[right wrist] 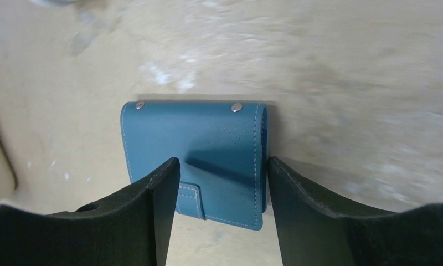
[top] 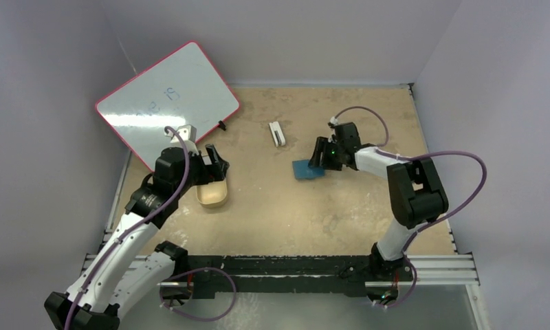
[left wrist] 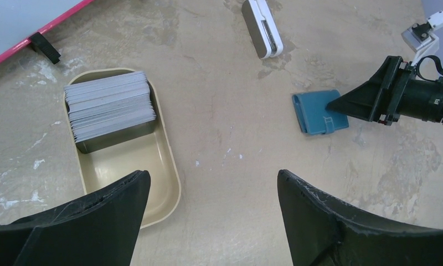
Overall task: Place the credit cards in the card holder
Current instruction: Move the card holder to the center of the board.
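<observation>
- Teal-blue card holder lies closed and flat on the tan tabletop, right of centre in the overhead view. The right gripper has its tips at the holder's right edge.
- Same view: left gripper hangs over the upper end of a tan-gold tray, left of centre. Red-rimmed whiteboard at upper left, small white block near top centre.
- Left wrist view: the left gripper's fingers are spread wide at the bottom of frame with nothing between them. Grey credit cards are stacked in the tray's upper end, upper left of frame. The card holder is at right, well apart from the tray.
- Right wrist view: the card holder fills centre frame, with two metal studs along its top edge and a tab at the bottom.
- The right gripper's fingers stand apart, not clamped. One overlaps the holder's lower left part, the other sits beside its right edge. Cannot tell whether they touch it.
</observation>
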Motion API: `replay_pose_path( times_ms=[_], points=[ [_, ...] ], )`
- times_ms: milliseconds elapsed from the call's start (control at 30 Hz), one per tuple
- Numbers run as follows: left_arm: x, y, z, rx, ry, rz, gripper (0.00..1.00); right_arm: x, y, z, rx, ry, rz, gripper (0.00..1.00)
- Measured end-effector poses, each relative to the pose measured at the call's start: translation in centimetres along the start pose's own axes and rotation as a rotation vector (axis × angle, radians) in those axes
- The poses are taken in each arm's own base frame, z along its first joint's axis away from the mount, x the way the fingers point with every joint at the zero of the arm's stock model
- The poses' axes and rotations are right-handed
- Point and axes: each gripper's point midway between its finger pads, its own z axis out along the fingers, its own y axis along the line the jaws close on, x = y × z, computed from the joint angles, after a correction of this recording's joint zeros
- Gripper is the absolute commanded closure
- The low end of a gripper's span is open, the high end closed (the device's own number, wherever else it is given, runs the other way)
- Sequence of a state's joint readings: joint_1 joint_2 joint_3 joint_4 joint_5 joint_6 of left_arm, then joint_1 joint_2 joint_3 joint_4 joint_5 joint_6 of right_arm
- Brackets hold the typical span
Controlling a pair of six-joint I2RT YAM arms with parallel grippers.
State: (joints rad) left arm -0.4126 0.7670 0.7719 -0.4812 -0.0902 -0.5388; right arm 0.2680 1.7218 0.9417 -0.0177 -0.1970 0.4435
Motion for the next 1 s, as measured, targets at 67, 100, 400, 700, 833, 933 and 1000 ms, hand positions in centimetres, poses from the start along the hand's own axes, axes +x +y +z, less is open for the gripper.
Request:
replay_pose_path(
  times_ms=[67,100,400,700,833,933,1000],
  points=[
    [0.2,0.1,0.1,-0.005,0.009,0.001,0.17,0.7,1.8,0.4,-0.052,0.017,-0.046,0.38],
    [0.3,0.2,0.2,-0.008,0.016,0.001,0.18,1.0,2.8,0.7,-0.075,0.029,-0.073,0.38],
    [1.7,-0.1,1.3,0.002,0.084,-0.003,0.29,3.0,10.8,3.2,-0.261,0.103,-0.318,0.32],
    [4.3,-0.6,4.2,-0.004,0.25,-0.019,0.53,2.9,12.3,1.4,-0.261,0.085,-0.148,0.21],
    [3.7,-1.6,6.1,0.006,0.283,-0.021,0.6,3.9,12.0,-0.5,-0.268,0.055,0.023,0.24],
    [3.9,-2.0,7.8,0.006,0.317,-0.024,0.64,5.4,11.5,-1.1,-0.287,0.05,0.159,0.26],
    [4.6,-2.0,9.2,-0.001,0.352,-0.026,0.66,6.2,11.3,-1.0,-0.294,0.054,0.23,0.26]
  ],
)
